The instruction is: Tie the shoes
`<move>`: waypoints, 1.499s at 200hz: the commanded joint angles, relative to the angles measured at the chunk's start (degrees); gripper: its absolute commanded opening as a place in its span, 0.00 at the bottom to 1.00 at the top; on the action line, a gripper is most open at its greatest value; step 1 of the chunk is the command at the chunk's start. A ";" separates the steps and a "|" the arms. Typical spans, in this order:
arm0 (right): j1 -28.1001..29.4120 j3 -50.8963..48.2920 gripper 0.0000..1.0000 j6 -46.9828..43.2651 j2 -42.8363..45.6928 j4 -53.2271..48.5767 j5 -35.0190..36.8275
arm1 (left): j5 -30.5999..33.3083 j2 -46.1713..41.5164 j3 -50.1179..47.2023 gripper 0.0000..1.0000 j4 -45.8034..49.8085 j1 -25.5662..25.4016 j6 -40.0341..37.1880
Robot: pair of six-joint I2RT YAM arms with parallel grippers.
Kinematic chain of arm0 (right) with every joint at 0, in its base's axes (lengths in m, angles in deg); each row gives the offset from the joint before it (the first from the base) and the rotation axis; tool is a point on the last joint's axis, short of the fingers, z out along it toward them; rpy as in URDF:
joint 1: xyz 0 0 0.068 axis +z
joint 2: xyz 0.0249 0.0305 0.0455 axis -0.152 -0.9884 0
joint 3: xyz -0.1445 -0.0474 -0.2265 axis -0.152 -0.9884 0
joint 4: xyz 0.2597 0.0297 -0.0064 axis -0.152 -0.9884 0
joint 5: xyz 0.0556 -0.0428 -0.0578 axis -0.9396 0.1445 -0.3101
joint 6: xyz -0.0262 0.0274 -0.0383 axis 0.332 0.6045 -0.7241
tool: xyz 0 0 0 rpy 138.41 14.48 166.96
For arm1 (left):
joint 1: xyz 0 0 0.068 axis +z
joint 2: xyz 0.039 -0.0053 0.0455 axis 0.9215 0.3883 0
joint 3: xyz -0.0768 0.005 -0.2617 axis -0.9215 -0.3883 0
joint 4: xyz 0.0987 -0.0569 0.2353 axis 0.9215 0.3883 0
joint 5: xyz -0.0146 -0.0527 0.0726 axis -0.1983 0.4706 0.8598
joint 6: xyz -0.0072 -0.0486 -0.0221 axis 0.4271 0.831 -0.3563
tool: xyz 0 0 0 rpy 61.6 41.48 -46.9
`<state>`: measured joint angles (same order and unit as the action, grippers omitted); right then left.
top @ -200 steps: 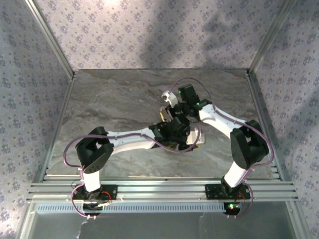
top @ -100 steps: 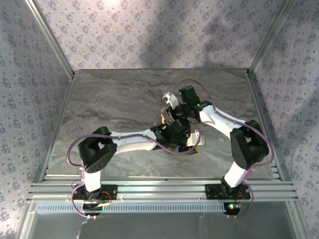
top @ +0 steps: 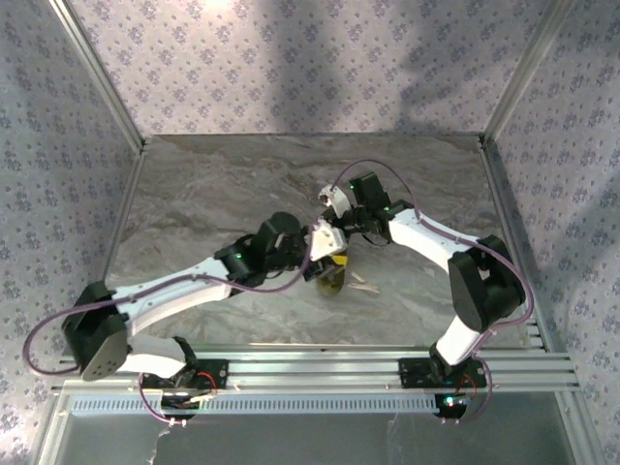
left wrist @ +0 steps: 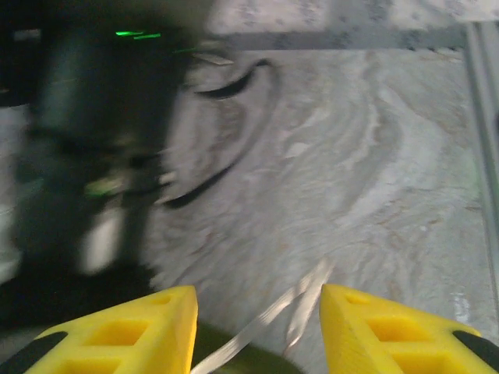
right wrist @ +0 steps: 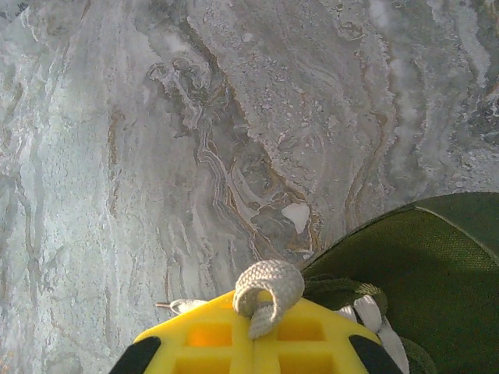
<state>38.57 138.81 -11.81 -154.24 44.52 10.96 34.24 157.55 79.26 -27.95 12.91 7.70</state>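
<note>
Presently mid-knot, judging by the lace in hand: somewhere in the crossing or pulling-through stage, no finished bow visible. Marbled grey table (top: 213,194) boxed in by patterned walls (top: 291,58), with a metal rail (top: 310,366) along the near edge. Left arm (top: 184,281) and right arm (top: 436,232) both reaching inward, wrists crowded together just right of the table's centre. Olive-green shoe (top: 332,279) lying on the table beneath those wrists, largely covered from above; green upper plain at lower right of the right wrist view. Left gripper (left wrist: 257,327): yellow fingers apart, nothing clamped, hovering right over the shoe's edge. Right gripper (right wrist: 261,335): fingers together, pinching a lace loop (right wrist: 269,288) that curls over the tips, just beside the eyelets. Pale lace strands (left wrist: 300,304) running up through the gap between the left fingers, blurred, untouched as far as can be told. Next move, as judged: close the left fingers on those free strands, then draw away from the right side while keeping the pinched loop taut. Calls for gentle, opposed pulls, since a small shoe would likely slide or tip. In the way: the right arm's dark wrist looming blurred at the left of the left wrist view, very near; little room to swing without a knock.
</note>
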 commanded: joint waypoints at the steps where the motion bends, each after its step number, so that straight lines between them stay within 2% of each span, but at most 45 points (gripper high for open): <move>1: 1.68 4.77 0.12 -1.74 -1.86 -3.00 1.82 | 2.99 -3.79 -3.91 0.46 -0.80 3.78 6.86; 26: 3.72 7.69 0.33 -1.39 -4.25 -4.35 1.59 | 4.26 -7.76 -8.17 0.45 -2.32 8.24 12.03; 47: 4.54 9.09 0.42 -0.60 -4.71 -5.56 1.06 | 5.61 -11.08 -12.09 0.44 -5.09 11.70 15.97; 76: 4.09 9.32 0.47 -0.15 -1.70 -7.47 1.99 | 7.95 -15.30 -15.24 0.42 -5.37 16.16 19.41; 98: 2.68 8.58 0.48 0.29 1.38 -9.20 2.49 | 9.65 -17.35 -16.04 0.45 -4.38 17.41 18.96; 118: 0.63 6.43 0.48 2.13 4.62 -10.23 2.65 | 8.17 -17.50 -15.66 0.46 -3.35 18.02 17.54; 160: -2.39 -9.48 0.47 2.74 13.46 -6.61 3.54 | -3.88 -12.33 -10.78 0.33 -0.09 18.72 9.80; 213: -2.38 -21.74 0.47 2.92 17.83 -2.78 5.99 | -21.20 -1.85 -3.26 0.33 -2.34 18.56 -2.58; 229: -2.57 -22.37 0.46 2.60 17.36 -1.71 6.92 | -22.00 -0.02 -2.23 0.34 -5.13 18.55 -3.58; 262: -3.44 -20.35 0.42 2.33 13.72 -1.41 5.70 | -22.59 5.04 4.81 0.37 1.53 18.64 -6.17; 300: -3.02 -19.02 0.42 1.69 11.38 -2.04 4.14 | -21.41 6.46 5.47 0.36 0.70 18.68 -6.28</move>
<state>35.36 117.96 -9.54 -141.81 42.64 16.47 14.46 163.52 83.04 -27.60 31.42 3.59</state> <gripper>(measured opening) 0.417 0.366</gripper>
